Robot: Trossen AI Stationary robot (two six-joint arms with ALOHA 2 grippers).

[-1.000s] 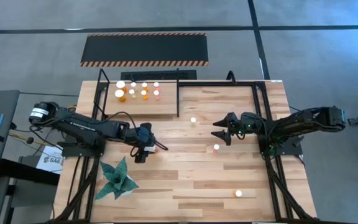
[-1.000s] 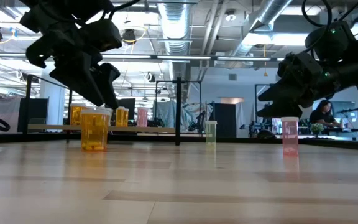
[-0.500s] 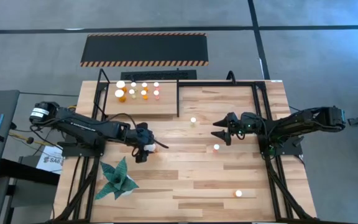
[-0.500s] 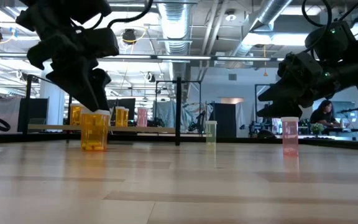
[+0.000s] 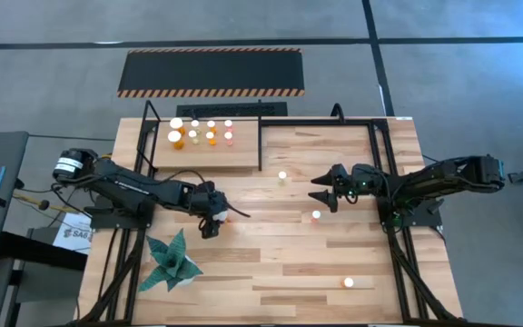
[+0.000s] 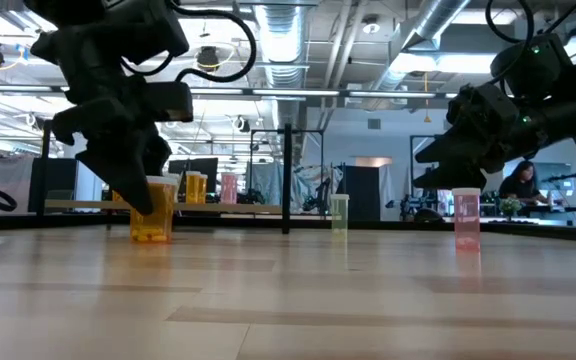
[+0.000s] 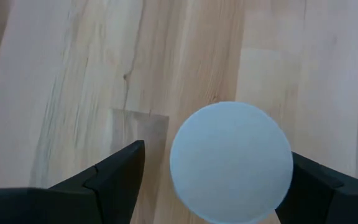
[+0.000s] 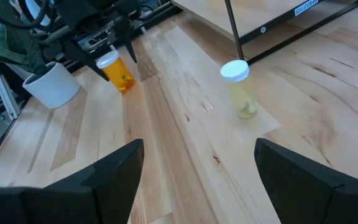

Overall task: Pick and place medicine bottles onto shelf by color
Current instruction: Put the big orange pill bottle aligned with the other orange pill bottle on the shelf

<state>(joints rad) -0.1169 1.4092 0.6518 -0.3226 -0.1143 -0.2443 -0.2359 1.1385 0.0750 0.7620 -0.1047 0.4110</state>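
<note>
Between open left hand fingers: orange bottle upright.

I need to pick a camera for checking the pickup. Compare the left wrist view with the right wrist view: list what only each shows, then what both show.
Only the left wrist view: the left gripper from its own side, open, its dark fingers flanking the round white cap seen from directly above.

Only the right wrist view: the pale yellowish white-capped bottle, the white plant pot, the shelf's black metal post, the open right gripper.

Both: the orange white-capped bottle under the left gripper, and the light wooden tabletop.
</note>
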